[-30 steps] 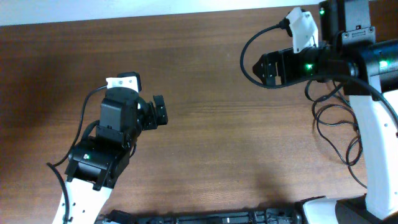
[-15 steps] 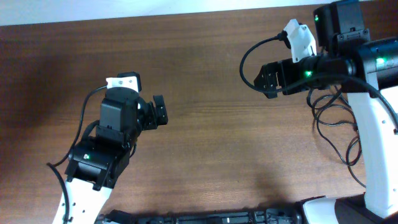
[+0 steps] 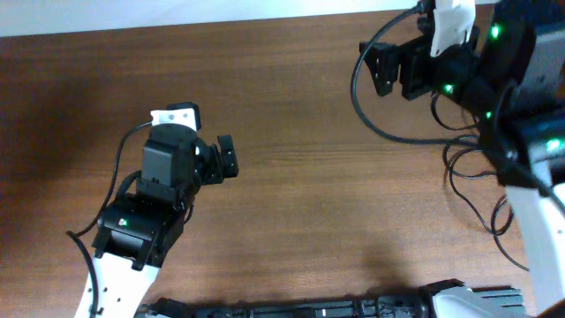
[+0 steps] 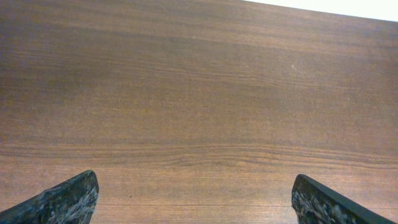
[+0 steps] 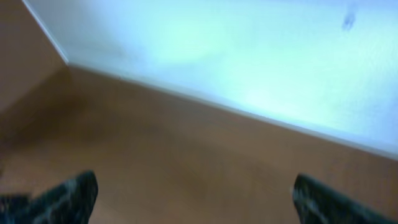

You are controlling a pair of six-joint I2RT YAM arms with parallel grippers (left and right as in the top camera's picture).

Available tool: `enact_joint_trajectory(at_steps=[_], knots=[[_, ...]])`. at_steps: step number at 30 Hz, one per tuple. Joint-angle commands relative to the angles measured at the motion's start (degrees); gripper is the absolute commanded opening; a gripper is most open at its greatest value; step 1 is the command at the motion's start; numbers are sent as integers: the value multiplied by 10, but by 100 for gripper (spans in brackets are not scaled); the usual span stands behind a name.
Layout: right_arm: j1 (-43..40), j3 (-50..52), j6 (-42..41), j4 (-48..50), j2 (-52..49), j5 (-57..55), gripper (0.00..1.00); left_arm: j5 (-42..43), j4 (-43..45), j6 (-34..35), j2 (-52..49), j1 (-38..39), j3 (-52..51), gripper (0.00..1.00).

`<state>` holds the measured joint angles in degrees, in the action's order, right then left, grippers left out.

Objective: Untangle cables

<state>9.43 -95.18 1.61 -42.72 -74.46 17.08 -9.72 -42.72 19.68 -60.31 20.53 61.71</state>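
your cables [image 3: 451, 174] are the thin black cords lying in loose loops at the right edge of the tabletop [image 3: 300, 230], close beside the white column of the right arm [image 3: 534, 238]. part of the bunch runs under that arm, so you cannot see how far it goes, and the plug ends are too small to pick out. you see the cords only from overhead.

nearest to them, your right hand [image 3: 378, 69] is up at the far right corner of the tabletop, well apart from the loops and pointing left along the back edge. its fingers [image 5: 68, 196] sit at the two bottom corners of the right wrist view, spread wide and gripping nothing. that view is blurred, and you can make out only brown wood below and a pale wall [image 5: 249, 50] above. a thicker black wire [image 3: 357, 88] belonging to the arm curves out beside the hand and back under it.

your left hand [image 3: 226, 159] is over the left half of the tabletop, well apart from the cables, pointing to the right. in the left wrist view its fingers [image 4: 65, 200] also stand at the two bottom corners, wide apart and holding nothing, with plain wood grain stretching ahead of them.
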Motion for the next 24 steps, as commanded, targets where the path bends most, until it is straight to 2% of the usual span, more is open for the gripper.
enact_joint_trajectory(at_steps=[1, 7, 14, 17, 19, 24], knots=[[3, 154, 1, 143, 63, 3, 99, -6, 1, 0, 3, -1, 1, 99], [3, 443, 1, 492, 177, 3, 99, -6, 1, 0, 3, -1, 1, 99], [3, 776, 1, 902, 264, -22, 99, -6, 1, 0, 3, -1, 1, 99], [3, 878, 1, 1011, 289, -49, 99, -6, 1, 0, 3, -1, 1, 99], [3, 940, 1, 1052, 315, -66, 99, -6, 1, 0, 3, -1, 1, 99], [3, 949, 1, 930, 390, -88, 99, -6, 1, 0, 3, -1, 1, 99]])
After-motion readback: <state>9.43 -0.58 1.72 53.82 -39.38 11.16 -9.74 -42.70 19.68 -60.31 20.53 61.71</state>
